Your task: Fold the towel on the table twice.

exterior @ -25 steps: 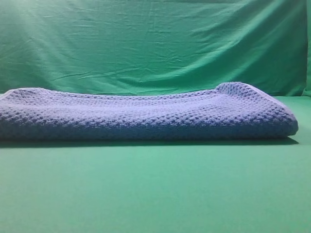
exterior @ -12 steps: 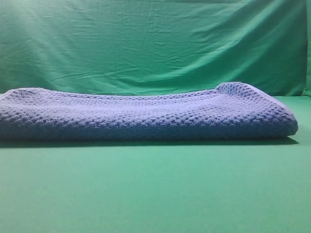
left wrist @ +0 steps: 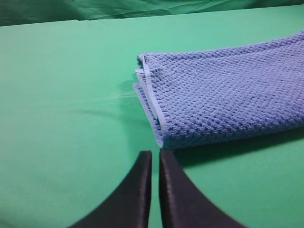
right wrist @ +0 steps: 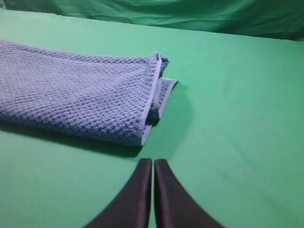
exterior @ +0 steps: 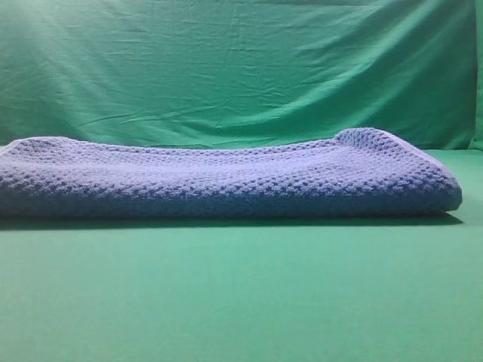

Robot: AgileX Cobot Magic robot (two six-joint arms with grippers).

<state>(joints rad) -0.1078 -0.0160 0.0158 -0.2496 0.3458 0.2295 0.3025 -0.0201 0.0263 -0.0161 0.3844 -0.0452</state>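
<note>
Moved nothing since a second earlier: lay folded in stacked layers on the table, towel apparently through both folds, with left gripper and right gripper pressed together, empty, just short of its hemmed ends

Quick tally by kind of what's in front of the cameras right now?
Towel, folded, blue-grey: 1
Table, green: 1
Backdrop curtain, green: 1
Grippers, both shut, holding nothing: 2, left gripper and right gripper
Total: 5
</note>
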